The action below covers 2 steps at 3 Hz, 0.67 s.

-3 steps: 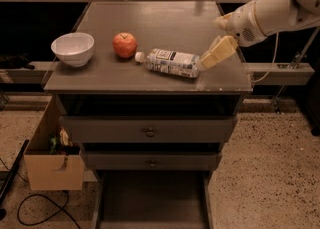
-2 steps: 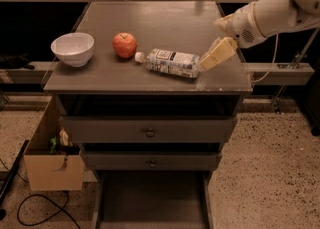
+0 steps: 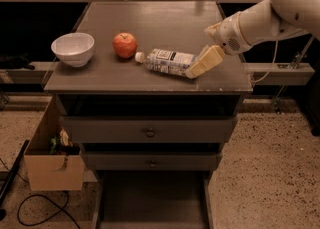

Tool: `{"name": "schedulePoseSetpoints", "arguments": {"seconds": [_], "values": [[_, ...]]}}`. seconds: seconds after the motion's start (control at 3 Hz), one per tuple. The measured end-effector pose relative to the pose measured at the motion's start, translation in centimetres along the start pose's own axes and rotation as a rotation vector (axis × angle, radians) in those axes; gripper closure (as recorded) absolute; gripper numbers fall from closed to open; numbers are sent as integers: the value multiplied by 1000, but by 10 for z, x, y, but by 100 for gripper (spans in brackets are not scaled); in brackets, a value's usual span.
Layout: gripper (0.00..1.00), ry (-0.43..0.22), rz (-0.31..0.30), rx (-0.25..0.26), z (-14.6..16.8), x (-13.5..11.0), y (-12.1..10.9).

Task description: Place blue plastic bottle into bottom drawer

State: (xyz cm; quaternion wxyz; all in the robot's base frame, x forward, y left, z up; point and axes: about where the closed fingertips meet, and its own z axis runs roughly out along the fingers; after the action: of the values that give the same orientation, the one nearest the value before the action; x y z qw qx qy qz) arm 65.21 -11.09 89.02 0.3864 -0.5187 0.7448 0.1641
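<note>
Blue plastic bottle [image 3: 167, 61]: lies on its side on the cabinet top [image 3: 150, 18], centre of frame, white cap pointing left.
Gripper [image 3: 201, 65]: mine sits at the bottle's right end, touching or just beside it. It has not closed.
Change: my gripper has moved a little lower. Bottle is placed as it was a second ago.
Meaning: I judge the grasp unsecured and the lift not begun.
Bottom drawer [image 3: 150, 203]: pulled out, lower centre, bottle not in it.
Nearby: apple [image 3: 124, 44] just left of the cap, bowl [image 3: 73, 48] further left.
</note>
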Motion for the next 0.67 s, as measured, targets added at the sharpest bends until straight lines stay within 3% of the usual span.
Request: {"name": "schedulePoseSetpoints", "arguments": {"seconds": [0.67], "values": [[0, 8, 25, -60, 47, 14, -16]]}}
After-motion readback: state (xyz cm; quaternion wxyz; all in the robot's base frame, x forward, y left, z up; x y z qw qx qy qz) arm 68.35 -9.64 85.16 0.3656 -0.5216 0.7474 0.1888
